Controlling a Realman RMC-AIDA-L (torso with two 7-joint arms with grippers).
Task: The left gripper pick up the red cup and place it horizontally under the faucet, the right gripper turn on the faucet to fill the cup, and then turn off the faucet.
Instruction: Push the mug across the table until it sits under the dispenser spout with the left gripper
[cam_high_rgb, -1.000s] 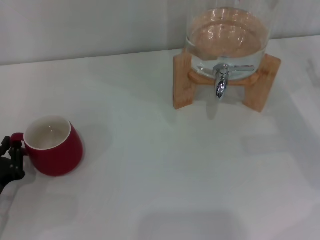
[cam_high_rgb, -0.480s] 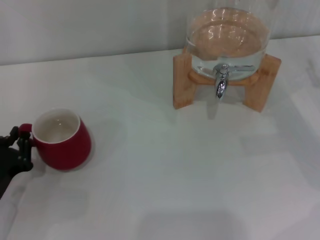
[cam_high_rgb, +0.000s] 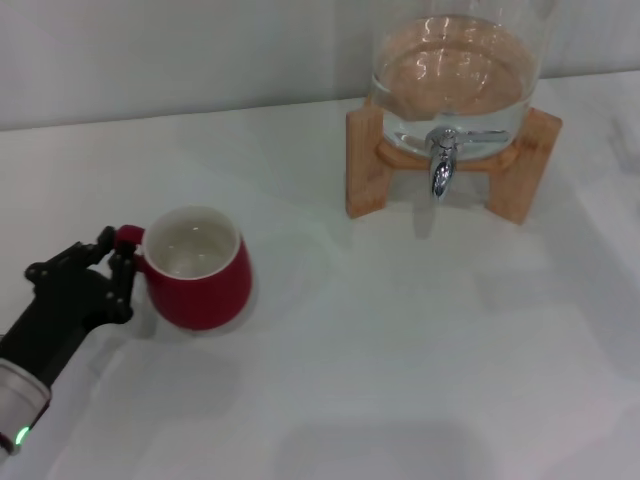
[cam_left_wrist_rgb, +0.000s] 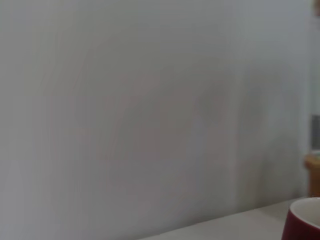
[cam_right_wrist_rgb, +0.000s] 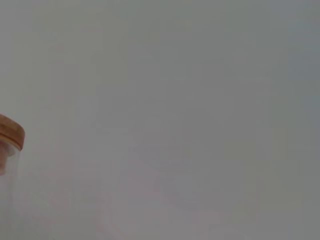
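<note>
A clear glass dispenser (cam_high_rgb: 455, 75) holding water sits on a wooden stand (cam_high_rgb: 365, 160) at the upper right of the frame, on a white worktop (cam_high_rgb: 400, 350) before a pale wall (cam_high_rgb: 180, 50).

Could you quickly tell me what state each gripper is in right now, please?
Left gripper: black fingered claw, closed on the loop handle of the glossy red cup.
Right gripper: not in view in any picture.

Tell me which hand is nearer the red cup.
Left. The left hand is at the red cup's handle, fingers closed around it. The right hand is not in view in any picture.
</note>
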